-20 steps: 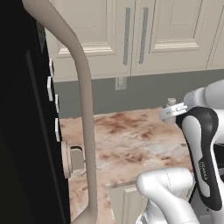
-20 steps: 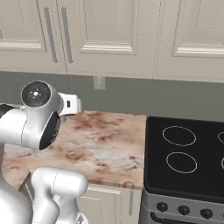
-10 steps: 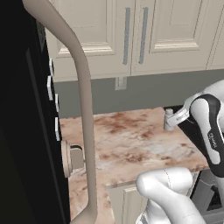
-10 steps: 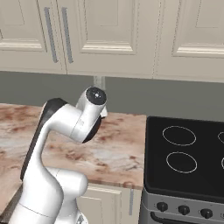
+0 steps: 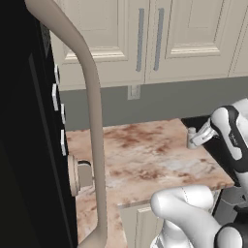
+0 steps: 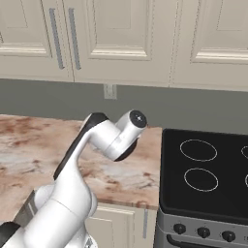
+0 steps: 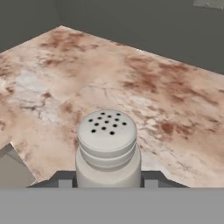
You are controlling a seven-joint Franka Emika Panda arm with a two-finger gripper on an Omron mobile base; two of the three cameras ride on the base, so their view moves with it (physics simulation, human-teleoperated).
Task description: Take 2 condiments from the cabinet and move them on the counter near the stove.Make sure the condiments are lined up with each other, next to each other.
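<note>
A pale grey-beige shaker bottle (image 7: 108, 151) is seen in the hand view between the two dark finger tips, its long axis running up that picture and its rounded, perforated cap (image 7: 107, 131) turned toward the camera. Whether it is plumb to the room cannot be told, since that view rolls with the hand. The gripper (image 7: 108, 183) is held partly open — the jaws are closed against the shaker's lower body on either side, so the bottle is gripped low down, with the cap left free above the tips. The bottle's base is cut off by the bottom of the view, and whether it touches the surface cannot be made out.

Behind the shaker, the pinkish-beige counter (image 7: 144, 94) with reddish-brown veins is spread out, with a grey wall (image 7: 131, 22) at its far edge.

In the left base view the white arm (image 5: 231, 140) is raised over the right end of the counter (image 5: 145, 160), beside the black cooktop; the hand there is small but the bottle can be distinguished. In the right base view the arm (image 6: 104, 140) is bent over the counter (image 6: 29, 145) just left of the stove (image 6: 203, 169) — the fingers are hidden behind the wrist. Cream cabinet doors (image 6: 126, 34) with metal handles are hung above.
</note>
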